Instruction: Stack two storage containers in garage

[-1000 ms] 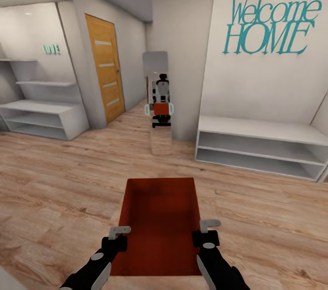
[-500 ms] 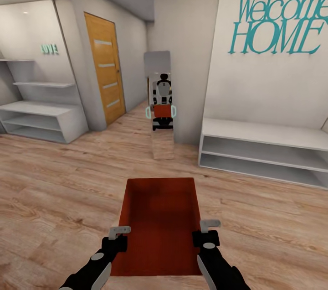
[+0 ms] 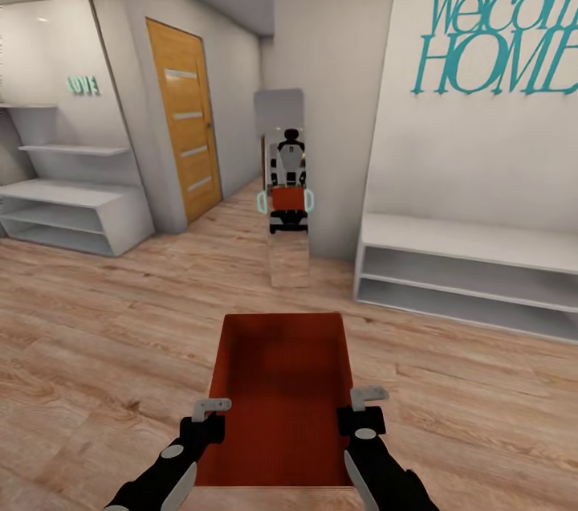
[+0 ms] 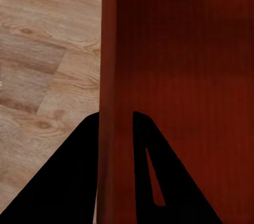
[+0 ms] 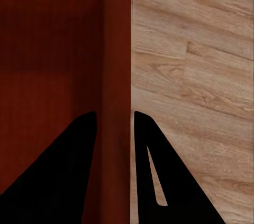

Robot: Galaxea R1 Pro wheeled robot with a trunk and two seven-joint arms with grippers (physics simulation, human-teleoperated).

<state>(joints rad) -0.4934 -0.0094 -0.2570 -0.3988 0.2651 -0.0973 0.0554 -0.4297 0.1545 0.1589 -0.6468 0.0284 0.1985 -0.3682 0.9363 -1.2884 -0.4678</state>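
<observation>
I hold an orange-red lidless storage container [image 3: 281, 390] level in front of me, above light wood-plank flooring. My left gripper [image 3: 210, 408] is shut on its left wall and my right gripper [image 3: 363, 400] is shut on its right wall. In the left wrist view the black fingers of the left gripper [image 4: 115, 123] straddle the container's wall [image 4: 114, 65]. In the right wrist view the right gripper [image 5: 115, 121] clamps the other wall [image 5: 116, 49] the same way. The garage is out of view.
A standing mirror [image 3: 287, 190] straight ahead reflects me with the bin. A wooden door [image 3: 183, 121] is on the left of a corridor. White low shelves [image 3: 466, 270] stand at right, more white shelves [image 3: 72, 210] at left. Open plank floor [image 3: 96, 334] lies ahead.
The whole view has shifted: the wall lettering and right shelves slid rightward and the mirror looks slightly nearer, so the camera moved. Both grippers hold the container as before.
</observation>
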